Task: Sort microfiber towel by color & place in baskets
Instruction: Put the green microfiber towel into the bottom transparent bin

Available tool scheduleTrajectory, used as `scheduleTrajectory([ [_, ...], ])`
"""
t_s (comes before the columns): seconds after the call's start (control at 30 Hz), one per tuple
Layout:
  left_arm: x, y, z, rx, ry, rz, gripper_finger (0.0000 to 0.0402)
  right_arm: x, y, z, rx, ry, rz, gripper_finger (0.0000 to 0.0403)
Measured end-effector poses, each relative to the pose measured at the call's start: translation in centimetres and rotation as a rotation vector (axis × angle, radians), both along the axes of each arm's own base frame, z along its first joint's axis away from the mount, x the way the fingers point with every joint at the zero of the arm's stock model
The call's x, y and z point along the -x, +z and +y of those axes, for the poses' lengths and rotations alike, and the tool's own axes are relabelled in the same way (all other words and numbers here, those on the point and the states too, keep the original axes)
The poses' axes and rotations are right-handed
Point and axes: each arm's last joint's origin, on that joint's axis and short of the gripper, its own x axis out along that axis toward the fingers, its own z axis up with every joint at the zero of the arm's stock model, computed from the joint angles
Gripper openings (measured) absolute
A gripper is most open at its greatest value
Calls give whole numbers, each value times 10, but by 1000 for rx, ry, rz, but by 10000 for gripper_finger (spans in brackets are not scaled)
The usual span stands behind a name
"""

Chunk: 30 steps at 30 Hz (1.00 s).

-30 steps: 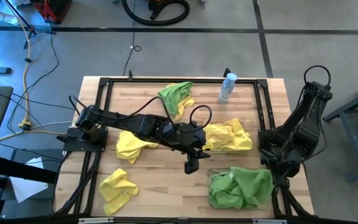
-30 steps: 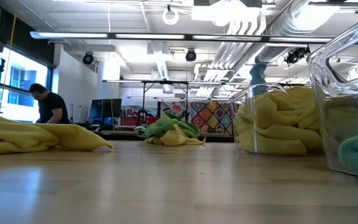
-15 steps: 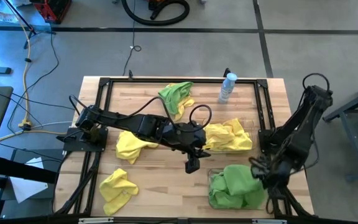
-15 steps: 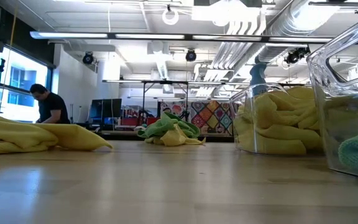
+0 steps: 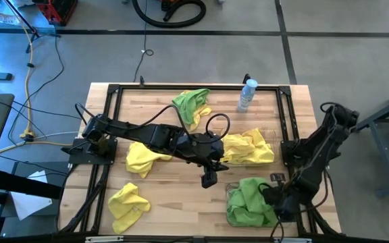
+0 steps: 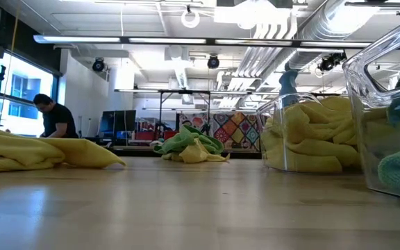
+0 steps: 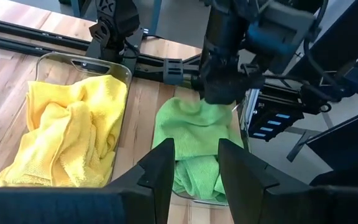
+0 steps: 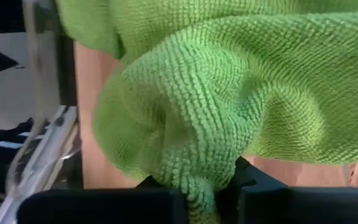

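Yellow towels point(image 5: 138, 157): three loose; baskets point(image 7: 122, 74): two.

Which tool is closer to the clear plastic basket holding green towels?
Right. The right tool is in the clear plastic basket; the left tool hovers beside it.

Two dark, jointed arms point(image 5: 161, 138) carry looping black cables and blocky black wrists.

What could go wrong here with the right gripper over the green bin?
1. The right gripper pinches a green towel at the bin; cloth sits between its fingers, so it may snag and lift out on retreat.
2. The left gripper hovers open facing that bin, so the arms could collide if it advances.
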Motion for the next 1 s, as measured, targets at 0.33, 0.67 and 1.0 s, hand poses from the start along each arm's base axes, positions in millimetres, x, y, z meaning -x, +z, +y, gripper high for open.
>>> scheduleTrajectory([
  [0.33, -1, -12, -3, 33, 14, 47, 113, -6, -8, 7, -3, -92, -6, 115],
  [0.67, 2, -29, -18, 46, -8, 95, 113, 17, 38, -11, -253, -221, 32, 151],
  [1.0, 7, -31, -22, -24, -50, 132, 113, 36, 49, -22, -278, -431, 138, 130],
])
